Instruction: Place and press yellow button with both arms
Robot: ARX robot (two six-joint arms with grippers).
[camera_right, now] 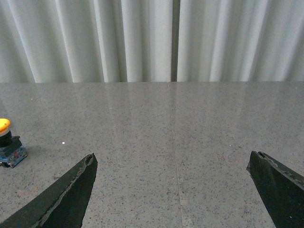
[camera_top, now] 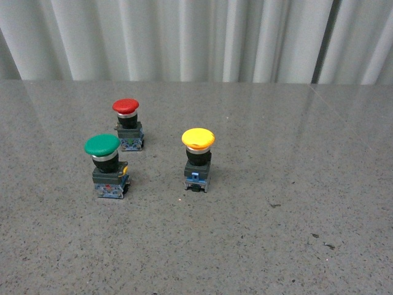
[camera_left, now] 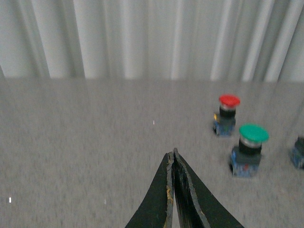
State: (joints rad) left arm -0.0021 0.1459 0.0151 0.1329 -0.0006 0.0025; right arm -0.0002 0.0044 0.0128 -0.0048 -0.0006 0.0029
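Observation:
The yellow button (camera_top: 198, 157) stands upright near the middle of the grey table, yellow mushroom cap on a black neck and dark blue-grey base. It shows cut off at the edge of the right wrist view (camera_right: 7, 145) and as a sliver in the left wrist view (camera_left: 299, 151). Neither arm shows in the front view. My left gripper (camera_left: 172, 153) is shut and empty, over bare table, well apart from the buttons. My right gripper (camera_right: 173, 159) is open wide and empty, with only bare table between its black fingertips (camera_right: 88, 164).
A green-capped button (camera_top: 107, 166) (camera_left: 249, 151) stands left of the yellow one. A red-capped button (camera_top: 128, 124) (camera_left: 227, 115) stands behind the green one. A white pleated curtain (camera_top: 196, 37) runs along the table's far edge. A seam crosses the tabletop (camera_right: 175, 156).

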